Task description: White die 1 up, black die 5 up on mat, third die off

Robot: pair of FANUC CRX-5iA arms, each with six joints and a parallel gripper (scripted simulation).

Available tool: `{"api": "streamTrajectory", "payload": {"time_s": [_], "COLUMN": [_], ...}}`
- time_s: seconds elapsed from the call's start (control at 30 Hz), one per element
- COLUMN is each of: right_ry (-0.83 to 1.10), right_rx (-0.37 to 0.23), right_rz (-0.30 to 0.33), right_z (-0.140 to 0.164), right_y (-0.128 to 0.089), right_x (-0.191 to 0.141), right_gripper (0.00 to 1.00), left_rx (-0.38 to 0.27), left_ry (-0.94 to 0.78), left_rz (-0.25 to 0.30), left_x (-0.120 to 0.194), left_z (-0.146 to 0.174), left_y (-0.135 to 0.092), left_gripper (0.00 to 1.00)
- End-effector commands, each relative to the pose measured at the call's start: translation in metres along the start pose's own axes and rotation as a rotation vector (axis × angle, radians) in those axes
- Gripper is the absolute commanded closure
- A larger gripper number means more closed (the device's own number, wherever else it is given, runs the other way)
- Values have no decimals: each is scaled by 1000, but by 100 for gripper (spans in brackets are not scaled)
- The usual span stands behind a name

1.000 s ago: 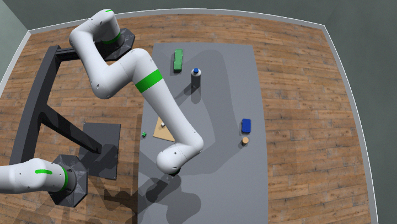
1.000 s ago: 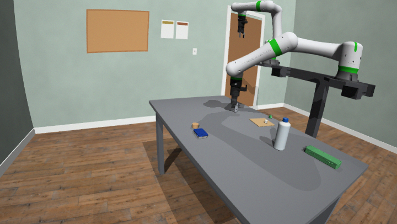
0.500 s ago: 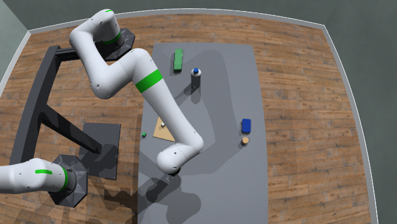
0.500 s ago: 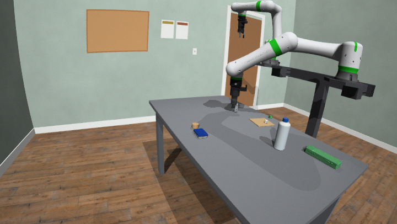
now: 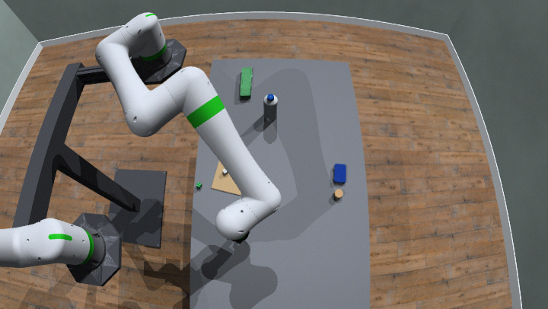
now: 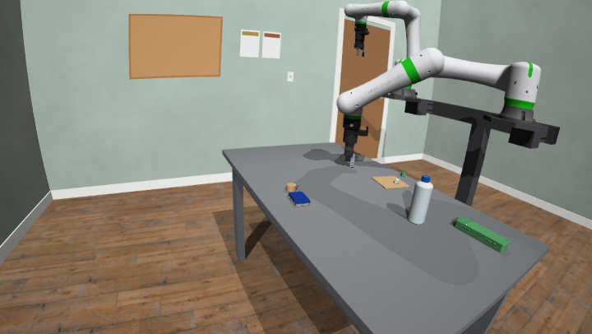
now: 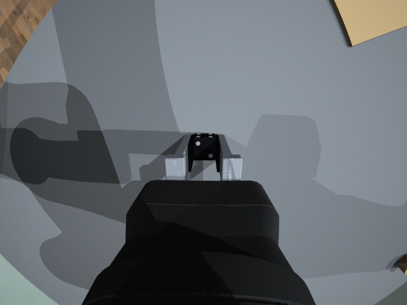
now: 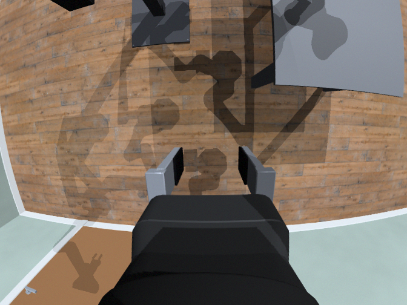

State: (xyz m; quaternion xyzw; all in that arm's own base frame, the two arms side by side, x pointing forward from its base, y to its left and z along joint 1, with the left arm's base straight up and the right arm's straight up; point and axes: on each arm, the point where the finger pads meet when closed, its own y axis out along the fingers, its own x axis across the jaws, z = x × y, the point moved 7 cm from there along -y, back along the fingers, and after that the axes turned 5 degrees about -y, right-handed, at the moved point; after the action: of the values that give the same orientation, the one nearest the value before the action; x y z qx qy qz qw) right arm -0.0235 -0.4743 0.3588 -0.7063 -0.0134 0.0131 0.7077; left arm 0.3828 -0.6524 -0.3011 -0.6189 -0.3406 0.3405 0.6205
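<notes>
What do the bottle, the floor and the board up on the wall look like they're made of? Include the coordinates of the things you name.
The bottle (image 5: 270, 111) (image 6: 420, 204): probably plastic, going by its smooth pale body and blue cap. The floor (image 5: 433, 153) (image 6: 136, 265) (image 8: 108, 137): wood or a wood-look laminate, with grain and plank seams. The wall board (image 6: 175, 46): perhaps cork, being flat, matte tan.
</notes>
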Motion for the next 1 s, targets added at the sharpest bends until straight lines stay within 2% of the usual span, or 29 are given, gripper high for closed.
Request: {"api": "streamTrajectory", "payload": {"time_s": [0.0,0.7,0.83,0.97], "right_ry": [0,0,0,0], "right_rx": [-2,-2,-2,-2], "right_rz": [0,0,0,0], "right_z": [0,0,0,0], "right_y": [-1,-1,-1,-1], "right_x": [0,0,0,0], "right_gripper": [0,0,0,0], "left_rx": [-2,-2,-2,-2], "left_ry": [0,0,0,0], "left_rz": [1,1,1,1], "left_x": [0,0,0,0], "left_z": [-1,-1,-1,-1], "left_y": [-1,-4,-20,-48], "left_gripper": [60,60,60,60]}}
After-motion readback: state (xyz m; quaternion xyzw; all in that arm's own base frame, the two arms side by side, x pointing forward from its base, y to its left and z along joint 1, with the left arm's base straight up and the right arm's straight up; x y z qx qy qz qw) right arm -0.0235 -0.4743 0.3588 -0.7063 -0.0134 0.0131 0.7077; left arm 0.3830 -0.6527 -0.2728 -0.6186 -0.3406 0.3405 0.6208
